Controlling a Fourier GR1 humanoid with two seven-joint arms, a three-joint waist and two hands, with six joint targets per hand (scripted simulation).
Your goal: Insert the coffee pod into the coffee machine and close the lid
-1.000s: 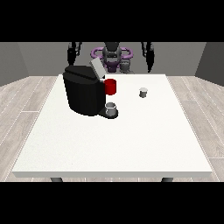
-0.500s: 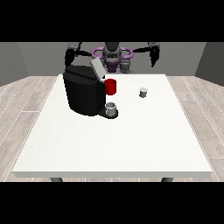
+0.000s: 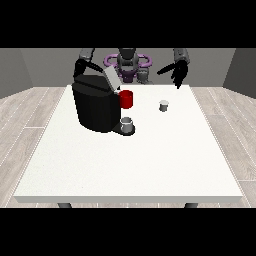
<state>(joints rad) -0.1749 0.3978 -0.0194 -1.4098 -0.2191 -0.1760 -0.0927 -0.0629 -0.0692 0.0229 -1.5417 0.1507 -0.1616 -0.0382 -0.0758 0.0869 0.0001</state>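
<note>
A black coffee machine stands on the white table at the left, its grey lid tilted up and a red part at its front. A grey cup sits on its base. The small grey coffee pod stands on the table to the right of the machine. The hand at the view's right hangs above the table's far edge, beyond the pod, fingers relaxed and apart, holding nothing. The hand at the view's left is behind the machine's top, partly hidden.
The robot's torso with purple parts rises behind the far table edge. Wooden floor surrounds the table. Bare table surface stretches in front of the machine and pod.
Both arms have come forward and spread outward. The hand at the view's right has moved forward and down towards the table's far edge. The pod and machine have not moved.
</note>
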